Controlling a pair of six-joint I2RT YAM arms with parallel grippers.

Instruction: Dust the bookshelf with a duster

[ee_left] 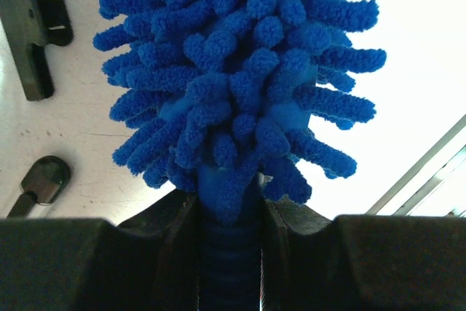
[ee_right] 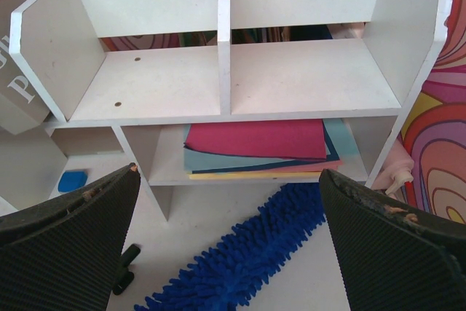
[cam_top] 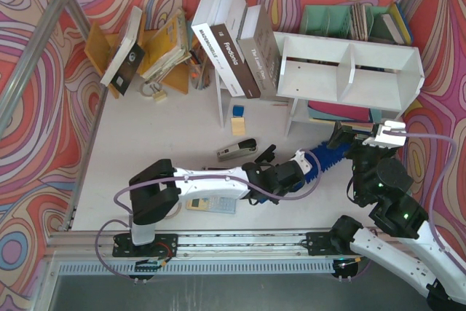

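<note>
Holding the duster: left tool point(ee_left: 229, 216) is clenched on the handle, right where the blue fluff of the duster point(ee_left: 240, 71) starts.
Right tool point(ee_right: 229, 172): fingers spread wide with nothing between them, facing the shelf front.
Duster spot: just one, stretched low over the counter, its tip just in front of the shelf's lower tier.
Counter point(cam_top: 182, 121): white and a bit scuffed, with one stapler point(cam_top: 237, 149) near the left arm.
Bookshelf point(cam_top: 349, 71): one white unit with two cubbies up top. The lower tier holds a stack of coloured sheets point(ee_right: 255, 140), pink on top.
Room: swirly pink, orange and purple walls with metal framing. One teal organiser point(cam_top: 328, 20) sits behind the shelf, and one orange rack point(cam_top: 98, 45) is far left.
</note>
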